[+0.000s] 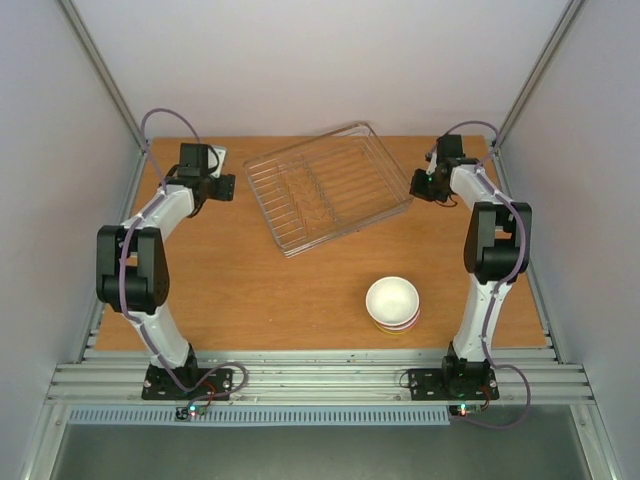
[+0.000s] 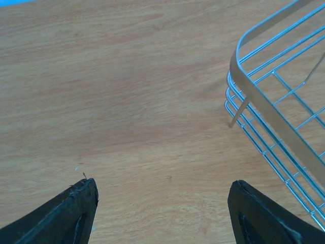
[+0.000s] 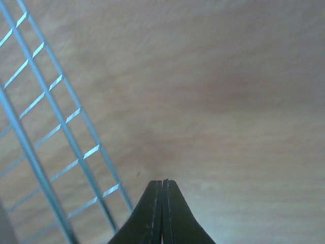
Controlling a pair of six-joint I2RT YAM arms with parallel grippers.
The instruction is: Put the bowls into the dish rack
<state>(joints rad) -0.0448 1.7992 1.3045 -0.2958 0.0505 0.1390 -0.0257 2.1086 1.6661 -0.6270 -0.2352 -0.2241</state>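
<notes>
While I watch the overhead view, I count one dish rack (image 1: 330, 185), one stack of bowls (image 1: 392, 318) and two tools over a brown wood-grain surface (image 1: 250, 290). The rack is a shallow, see-through rectangle with rounded corners and thin parallel ribs across its floor. It lies towards the far side of the surface, turned askew to its edges. Up close from the left wrist, its bars look like shiny thin wire under a flat rim band, with a slim leg standing on the wood. The bowls are small and round, nested one inside another on the near right part of the surface, well apart from the rack. The top bowl (image 1: 392, 297) is plain white and smooth. Below it I make out reddish and yellowish rims, but I cannot count how many bowls are in the stack. The left tool (image 2: 163, 185) hangs over bare wood just left of the rack's far-left corner. Its two black fingers (image 2: 71, 213) stand wide apart with nothing between them and nothing touching them. The right tool (image 3: 162, 183) is at the rack's right corner, beside the wire side wall. Its black fingers are pressed flat together, tips meeting in a point, and they grip nothing. I cannot tell from either view whether this tool touches the rack or the wood beneath it.
</notes>
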